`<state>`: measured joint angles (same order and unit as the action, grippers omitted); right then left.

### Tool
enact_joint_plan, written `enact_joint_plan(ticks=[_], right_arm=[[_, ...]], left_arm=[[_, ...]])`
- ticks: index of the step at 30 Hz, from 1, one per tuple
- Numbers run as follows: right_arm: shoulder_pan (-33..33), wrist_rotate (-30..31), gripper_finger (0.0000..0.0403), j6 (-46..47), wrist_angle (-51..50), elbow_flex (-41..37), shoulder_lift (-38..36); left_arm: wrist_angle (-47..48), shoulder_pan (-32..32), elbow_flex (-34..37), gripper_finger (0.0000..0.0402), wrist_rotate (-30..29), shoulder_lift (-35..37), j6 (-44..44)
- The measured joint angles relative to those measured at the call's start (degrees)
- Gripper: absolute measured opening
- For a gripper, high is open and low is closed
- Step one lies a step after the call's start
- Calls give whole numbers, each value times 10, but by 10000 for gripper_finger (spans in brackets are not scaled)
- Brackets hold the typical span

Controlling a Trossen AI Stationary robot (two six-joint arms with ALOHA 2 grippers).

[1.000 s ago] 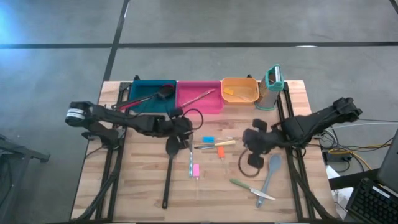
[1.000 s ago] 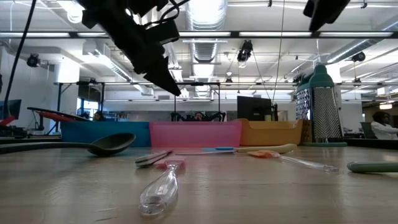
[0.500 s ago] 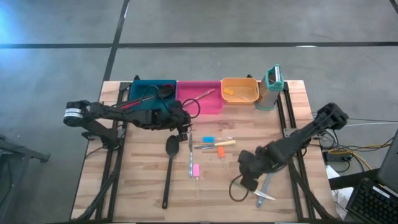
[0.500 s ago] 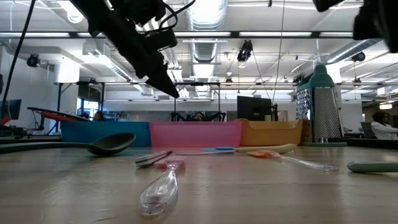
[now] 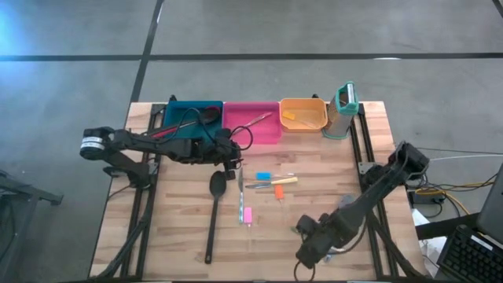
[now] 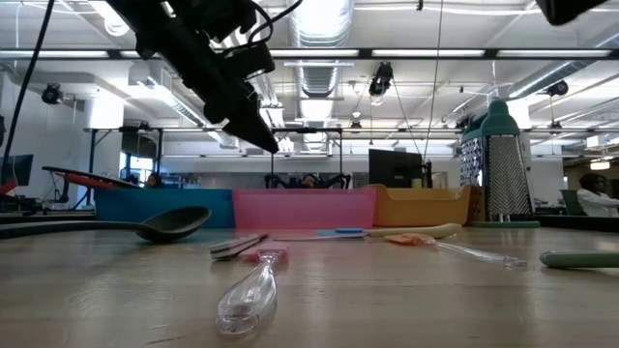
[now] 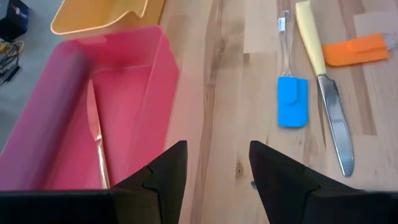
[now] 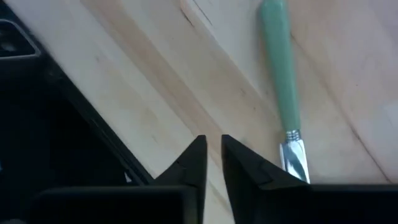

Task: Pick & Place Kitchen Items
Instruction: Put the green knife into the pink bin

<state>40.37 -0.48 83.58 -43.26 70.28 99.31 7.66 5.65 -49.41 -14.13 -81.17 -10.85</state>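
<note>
My right gripper (image 5: 313,245) hangs near the table's front right, pointing steeply down, just above the green-handled knife (image 8: 277,68). Its fingers (image 8: 214,155) stand a narrow gap apart beside the place where handle meets blade, with nothing between them. My left gripper (image 5: 234,159) (image 7: 214,171) waits open and empty over the wood just in front of the pink bin (image 7: 93,124). Flat on the wood lie a long black spoon (image 5: 214,212), a clear-handled pink spatula (image 5: 246,214), a blue spatula (image 7: 292,102), a yellow-handled knife (image 7: 317,50) and an orange one (image 7: 357,50).
Teal (image 5: 192,122), pink (image 5: 251,124) and orange (image 5: 303,114) bins line the far edge, with utensils inside them. An upright grater (image 5: 344,110) stands at their right. A dark frame rail (image 8: 37,93) runs close beside my right gripper.
My right gripper has swung from the middle right of the table toward the near edge, coming down and rolling its wrist, and now hangs over the green-handled knife. My left gripper first drew a little toward the pink bin, then kept still. No item has moved.
</note>
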Motion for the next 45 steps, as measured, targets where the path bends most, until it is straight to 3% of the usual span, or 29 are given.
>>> enact_joint_plan(ticks=[11, 19, 34, 42, 45], right_arm=[[-24, -26, 157, -92, -24, 1, 38], [-29, -30, 184, -135, -49, -1, 58], [-30, -66, 144, -167, -63, -3, 130], [-32, -82, 45, -189, -63, -4, 129], [-34, -86, 36, -195, -62, -5, 122]], left_arm=[[-3, 6, 0, 179, 0, 0, 4], [-4, 6, 0, 179, 0, 0, 8], [-6, 6, 0, 179, -1, 0, 8], [-7, 6, 0, 179, -1, 0, 8], [-7, 6, 0, 179, -1, 0, 8]])
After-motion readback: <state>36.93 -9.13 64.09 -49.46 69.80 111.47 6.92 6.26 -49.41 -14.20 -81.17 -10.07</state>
